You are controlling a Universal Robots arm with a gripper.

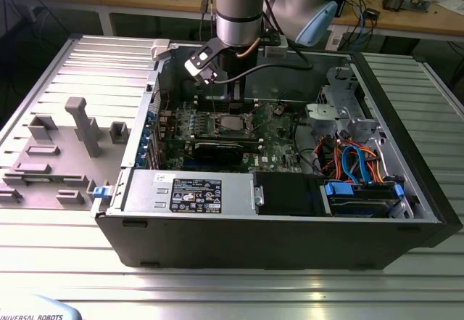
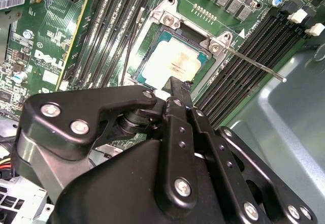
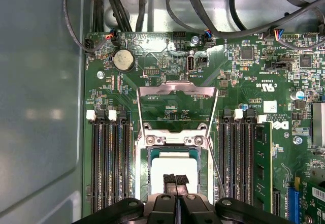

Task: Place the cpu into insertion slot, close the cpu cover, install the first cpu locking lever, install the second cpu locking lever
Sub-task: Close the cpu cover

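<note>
Looks to be step 2: with cpu (image 1: 232, 122) seated in insertion slot (image 3: 142, 176), at 12 o'clock of the black card (image 1: 221, 151) in the exterior view, cpu cover (image 3: 177, 87) raised and claw (image 3: 175, 180) pinched together empty over it, probably calls for tipping that cover down.

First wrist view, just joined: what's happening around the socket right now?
The claw hangs right over the cpu, fingertips pressed together. The cpu lies flat in the insertion slot. The cpu cover is flipped open, away from the insertion slot, so it is not yet closed. In the second wrist view a thin locking lever sticks out free beside the insertion slot, not latched.
</note>
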